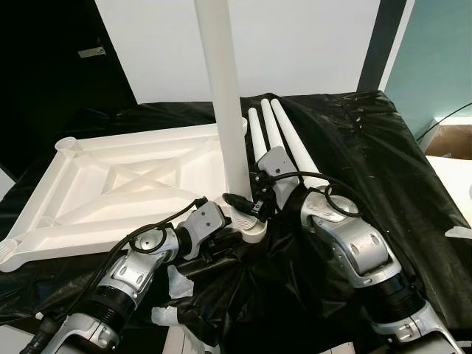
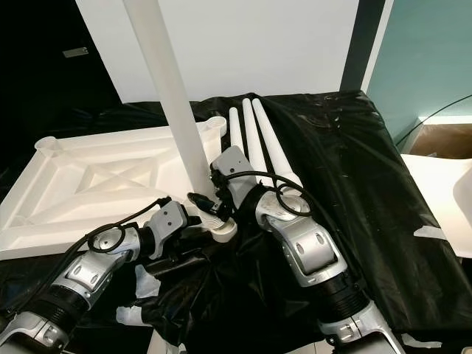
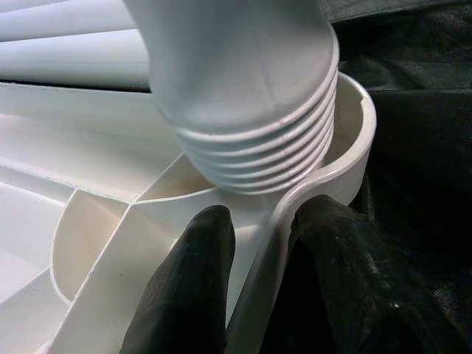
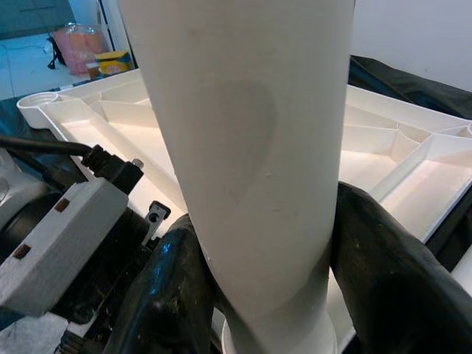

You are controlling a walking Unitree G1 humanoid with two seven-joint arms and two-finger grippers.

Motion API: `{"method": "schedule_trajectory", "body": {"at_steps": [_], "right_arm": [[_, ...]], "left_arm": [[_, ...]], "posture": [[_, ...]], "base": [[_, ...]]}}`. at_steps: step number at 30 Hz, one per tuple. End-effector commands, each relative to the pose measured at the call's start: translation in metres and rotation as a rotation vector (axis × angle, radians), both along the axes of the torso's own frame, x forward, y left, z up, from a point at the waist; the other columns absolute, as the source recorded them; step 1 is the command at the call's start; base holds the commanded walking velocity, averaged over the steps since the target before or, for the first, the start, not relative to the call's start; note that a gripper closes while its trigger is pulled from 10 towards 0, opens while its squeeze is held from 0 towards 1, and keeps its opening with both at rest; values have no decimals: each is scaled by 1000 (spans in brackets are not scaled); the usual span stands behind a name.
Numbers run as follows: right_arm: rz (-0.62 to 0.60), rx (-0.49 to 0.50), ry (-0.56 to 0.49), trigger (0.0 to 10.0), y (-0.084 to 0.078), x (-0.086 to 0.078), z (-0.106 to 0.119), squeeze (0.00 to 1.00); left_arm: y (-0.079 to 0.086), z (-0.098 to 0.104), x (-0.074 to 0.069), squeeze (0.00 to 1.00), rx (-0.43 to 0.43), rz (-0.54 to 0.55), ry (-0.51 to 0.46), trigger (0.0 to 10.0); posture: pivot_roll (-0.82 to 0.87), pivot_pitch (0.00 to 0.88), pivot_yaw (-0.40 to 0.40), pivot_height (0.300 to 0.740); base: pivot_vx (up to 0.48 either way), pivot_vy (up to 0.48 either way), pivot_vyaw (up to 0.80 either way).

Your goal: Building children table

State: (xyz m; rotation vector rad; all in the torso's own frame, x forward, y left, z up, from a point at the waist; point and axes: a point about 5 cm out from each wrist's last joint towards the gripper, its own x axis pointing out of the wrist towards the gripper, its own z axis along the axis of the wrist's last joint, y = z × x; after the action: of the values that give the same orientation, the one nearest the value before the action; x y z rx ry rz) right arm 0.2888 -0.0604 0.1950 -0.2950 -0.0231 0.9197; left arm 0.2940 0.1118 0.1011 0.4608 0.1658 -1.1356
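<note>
Two end effectors clamp — right [image 4: 258,295] on the leg [image 1: 225,103], left [image 3: 258,243] pinching the tabletop's [image 1: 110,184] socket rim.

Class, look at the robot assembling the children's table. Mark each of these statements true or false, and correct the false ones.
1. The right gripper is closed around the upright white table leg. True.
2. The tabletop lies with its ribbed underside facing up. True.
3. Five spare legs lie on the black sheet. False: three spare legs lie side by side on the black plastic sheet.
4. The left gripper hangs idle away from the table. False: its fingers pinch the wall of the corner socket.
5. The upright leg's threaded end sits at the corner socket. True.
</note>
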Motion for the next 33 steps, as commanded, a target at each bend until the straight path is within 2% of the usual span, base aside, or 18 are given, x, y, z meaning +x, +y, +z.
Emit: {"method": "schedule_trajectory", "body": {"at_steps": [1, 5, 7, 12, 25, 29, 33], "right_arm": [[3, 8, 13, 10000, -3, -2, -2, 0], [-2, -48, -2, 10000, -12, -6, -14, 0], [-2, -48, -2, 10000, -12, -6, -14, 0], [58, -127, -38, 10000, -13, -8, -30, 0], [95, -142, -23, 10000, -13, -8, -40, 0], [64, -138, 26, 10000, -17, -8, -49, 0], [68, -140, 20, 10000, -20, -9, -50, 0]], "left_arm": [[-5, -9, -3, 0, 21, -26, 37, 10000], [-4, -11, -5, 0, 21, -25, 36, 10000], [-4, -11, -5, 0, 21, -25, 36, 10000], [-4, -10, -5, 0, 19, -27, 29, 10000], [-2, -9, -6, 0, 18, -21, 24, 10000], [-2, -9, -7, 0, 17, -26, 25, 10000], [-5, -8, -6, 0, 15, -32, 25, 10000]], "posture": [[-8, 0, 71, 740], [-11, 0, 74, 740], [-11, 0, 74, 740], [2, 0, 74, 740], [13, 0, 74, 740], [5, 0, 80, 740], [-4, 0, 81, 740]], "base": [[0, 0, 0], [0, 0, 0], [0, 0, 0], [0, 0, 0], [0, 0, 0], [0, 0, 0], [0, 0, 0]]}}
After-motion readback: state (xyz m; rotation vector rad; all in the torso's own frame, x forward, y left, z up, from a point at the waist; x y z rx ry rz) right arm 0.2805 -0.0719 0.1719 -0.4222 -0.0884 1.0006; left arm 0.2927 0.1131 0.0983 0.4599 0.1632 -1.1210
